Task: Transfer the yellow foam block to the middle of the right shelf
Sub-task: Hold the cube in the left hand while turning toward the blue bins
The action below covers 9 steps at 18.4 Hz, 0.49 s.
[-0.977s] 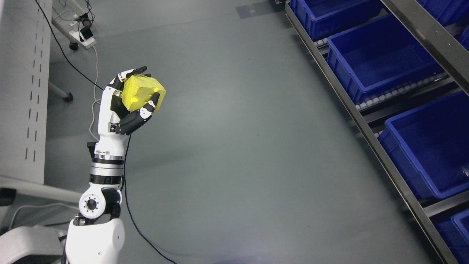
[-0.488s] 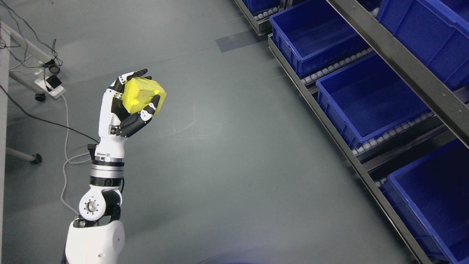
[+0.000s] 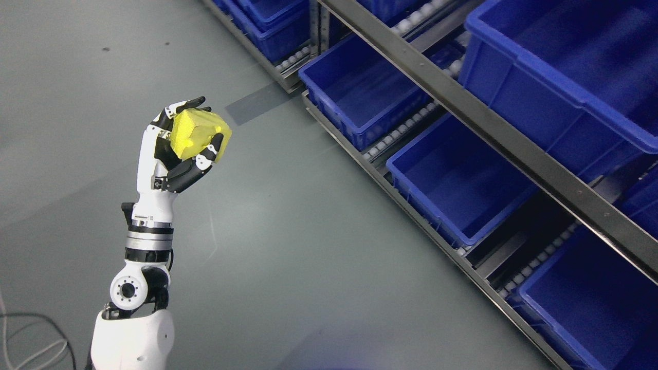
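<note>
My left hand (image 3: pixel 193 136) is raised at the left of the head view, its fingers curled around the yellow foam block (image 3: pixel 198 133). The block is held up in the air over the grey floor, well left of the shelf. A metal shelf rack (image 3: pixel 462 110) with roller tracks runs diagonally across the right side. It carries several blue bins: some on a higher level (image 3: pixel 565 77) at the top and right and others on the lower level (image 3: pixel 452 180). The bins whose insides show look empty. My right arm is out of view.
Grey floor (image 3: pixel 288 257) fills the space between my arm and the rack. A dark tape patch (image 3: pixel 254 104) lies on the floor near the rack's end. A loop of cable (image 3: pixel 36 339) shows at the bottom left corner.
The whole picture has shifted: the camera has turned toward the rack, which now fills more of the right side. The table and power strip at the left have left view. The hand keeps the block.
</note>
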{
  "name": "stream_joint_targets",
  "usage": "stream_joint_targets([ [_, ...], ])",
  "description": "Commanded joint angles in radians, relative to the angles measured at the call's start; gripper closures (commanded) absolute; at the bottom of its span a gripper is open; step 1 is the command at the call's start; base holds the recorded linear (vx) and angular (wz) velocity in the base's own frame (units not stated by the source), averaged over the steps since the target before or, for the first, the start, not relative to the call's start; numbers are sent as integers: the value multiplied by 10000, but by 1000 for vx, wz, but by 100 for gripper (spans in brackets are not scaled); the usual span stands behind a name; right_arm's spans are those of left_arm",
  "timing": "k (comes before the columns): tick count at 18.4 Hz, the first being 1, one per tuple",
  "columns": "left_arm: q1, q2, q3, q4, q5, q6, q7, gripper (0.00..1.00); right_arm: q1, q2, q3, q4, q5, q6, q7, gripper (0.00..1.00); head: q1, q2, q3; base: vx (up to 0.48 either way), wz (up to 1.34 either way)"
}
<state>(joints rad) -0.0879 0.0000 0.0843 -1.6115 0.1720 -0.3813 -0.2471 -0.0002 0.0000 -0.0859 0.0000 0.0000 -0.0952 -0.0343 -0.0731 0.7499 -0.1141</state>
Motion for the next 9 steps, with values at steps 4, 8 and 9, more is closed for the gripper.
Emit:
stream_joint_targets([
  [4,5,175,-14,-22,-17,-22,-29,100,18,-175,0,-174,31,1,5,0,0,0,0,378,-896],
  [8,5,175,-30,-359,-17,-68,-45,100,18,-175,0,-174,31,1,5,0,0,0,0,268,-730],
  [9,20,175,0,-573,-33,-68,-45,100,18,-175,0,-174,31,1,5,0,0,0,0,199,-542],
])
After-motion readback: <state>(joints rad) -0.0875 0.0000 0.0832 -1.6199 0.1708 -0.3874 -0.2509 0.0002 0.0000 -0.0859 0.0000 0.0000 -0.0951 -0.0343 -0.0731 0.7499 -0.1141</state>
